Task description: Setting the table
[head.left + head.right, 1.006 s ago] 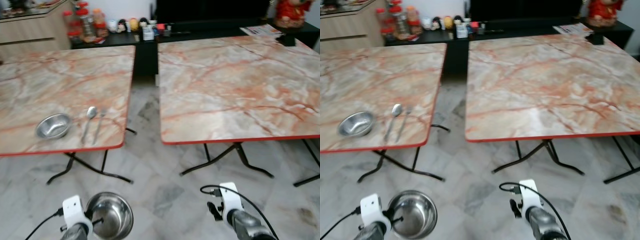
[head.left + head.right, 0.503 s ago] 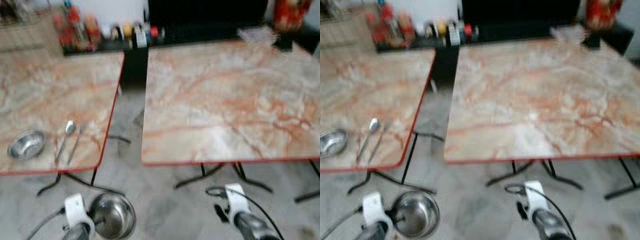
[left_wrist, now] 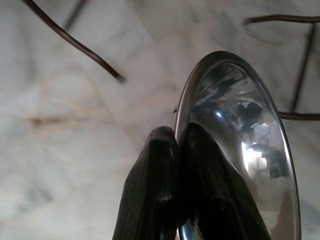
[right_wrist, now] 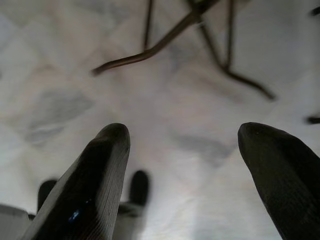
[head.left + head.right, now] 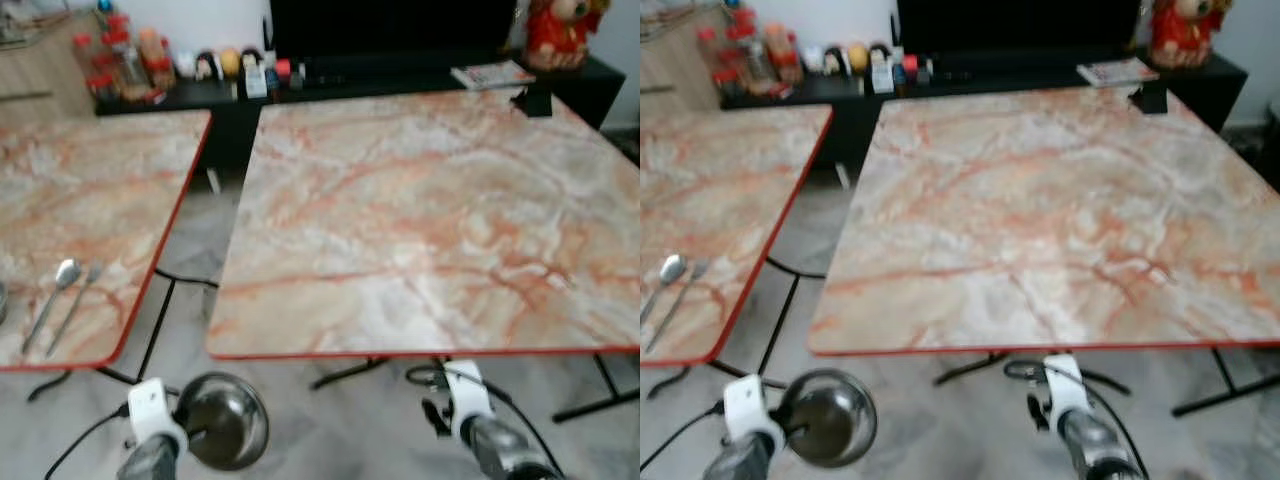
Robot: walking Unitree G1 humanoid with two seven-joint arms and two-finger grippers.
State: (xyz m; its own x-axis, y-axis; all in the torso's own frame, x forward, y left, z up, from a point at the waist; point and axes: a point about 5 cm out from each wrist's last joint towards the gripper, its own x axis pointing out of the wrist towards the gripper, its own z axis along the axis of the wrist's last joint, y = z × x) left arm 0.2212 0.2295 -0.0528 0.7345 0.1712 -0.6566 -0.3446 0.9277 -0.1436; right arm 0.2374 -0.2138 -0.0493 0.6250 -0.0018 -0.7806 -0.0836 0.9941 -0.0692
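Camera has swung rightward since the earlier frames: the right-hand marble table [image 5: 420, 210] now sits centred ahead, and the left table [image 5: 80, 200] with its spoon [image 5: 55, 300] and fork [image 5: 75, 305] has slid to the view's left edge; the things themselves look unmoved. Left gripper [image 3: 177, 150] is pinched narrow on the rim of the steel bowl [image 5: 222, 418], one finger inside, one outside. Bowl is carried low, over the floor just short of the right-hand table's near red edge [image 5: 400, 353], mouth tilted up and toward the table, rim plane steep in the left wrist view. A bowl is round, so no long axis; only the mouth direction matters. Right gripper [image 4: 182, 165] hangs spread wide, empty, over the floor. Judgement: step in hand is carrying the bowl to the empty table. To do it well, raise the bowl clear of the edge first, level the rim, then set down well inside the edge before releasing.
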